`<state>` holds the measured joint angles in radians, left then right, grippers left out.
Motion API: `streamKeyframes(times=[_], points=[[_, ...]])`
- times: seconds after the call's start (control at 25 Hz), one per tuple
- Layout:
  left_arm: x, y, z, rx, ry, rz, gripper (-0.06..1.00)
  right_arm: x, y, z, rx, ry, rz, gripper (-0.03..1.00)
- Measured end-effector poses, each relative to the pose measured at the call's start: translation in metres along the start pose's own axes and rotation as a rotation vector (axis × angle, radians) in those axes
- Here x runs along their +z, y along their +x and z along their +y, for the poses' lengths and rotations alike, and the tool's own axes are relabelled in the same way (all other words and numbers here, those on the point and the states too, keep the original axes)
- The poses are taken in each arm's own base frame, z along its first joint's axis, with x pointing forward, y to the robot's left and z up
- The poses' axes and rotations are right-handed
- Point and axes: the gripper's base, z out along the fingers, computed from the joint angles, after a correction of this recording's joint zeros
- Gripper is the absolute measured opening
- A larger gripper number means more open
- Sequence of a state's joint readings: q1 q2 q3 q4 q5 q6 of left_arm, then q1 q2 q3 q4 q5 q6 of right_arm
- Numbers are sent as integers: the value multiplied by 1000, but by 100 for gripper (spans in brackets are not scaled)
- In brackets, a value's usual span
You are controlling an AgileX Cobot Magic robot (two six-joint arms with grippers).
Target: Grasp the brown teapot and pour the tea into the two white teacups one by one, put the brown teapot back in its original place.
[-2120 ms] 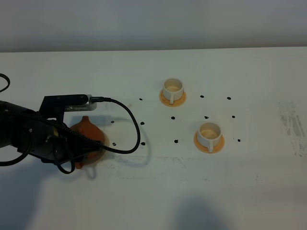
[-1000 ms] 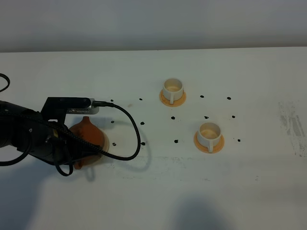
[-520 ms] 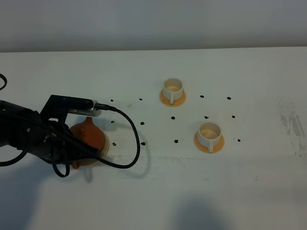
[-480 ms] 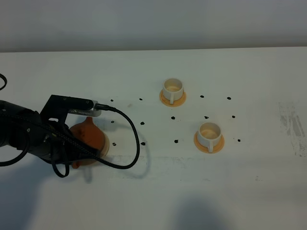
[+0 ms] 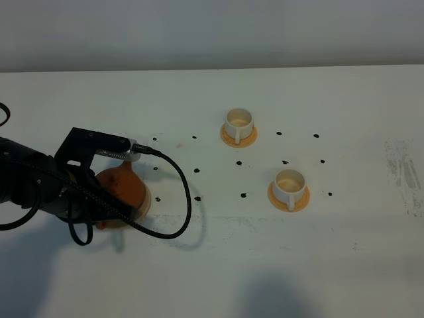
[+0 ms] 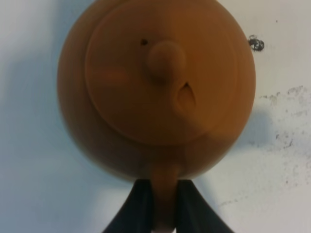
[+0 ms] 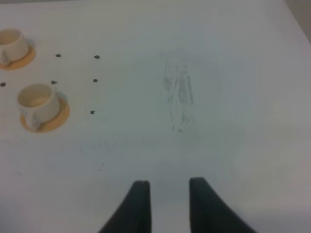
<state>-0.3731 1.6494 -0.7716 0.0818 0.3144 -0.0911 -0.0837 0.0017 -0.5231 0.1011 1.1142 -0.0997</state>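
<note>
Slippage looms: left gripper (image 6: 164,188), lower left of the overhead frame, clamps the brown teapot (image 6: 155,87) by its thin handle (image 6: 164,209) only — the pot could swing, spilling tea.

My left arm (image 5: 46,189) comes in low from the left edge of the high view, wrist bent down over the counter (image 5: 265,252). My left gripper (image 6: 164,204) has its two dark jaws pinched on the teapot (image 6: 155,87) handle, one on either side. My right gripper (image 7: 168,191) hangs above the counter, pointing down at a slant, jaws parted, with bare counter showing through the gap
</note>
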Motion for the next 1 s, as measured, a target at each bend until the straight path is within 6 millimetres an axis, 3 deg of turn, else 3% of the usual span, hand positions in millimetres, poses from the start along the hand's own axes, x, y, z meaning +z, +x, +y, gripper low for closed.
streamKeyframes(times=[1.0], points=[[-10, -14, 0, 93, -3, -170, 9, 0, 0, 0, 0, 0, 0, 22]])
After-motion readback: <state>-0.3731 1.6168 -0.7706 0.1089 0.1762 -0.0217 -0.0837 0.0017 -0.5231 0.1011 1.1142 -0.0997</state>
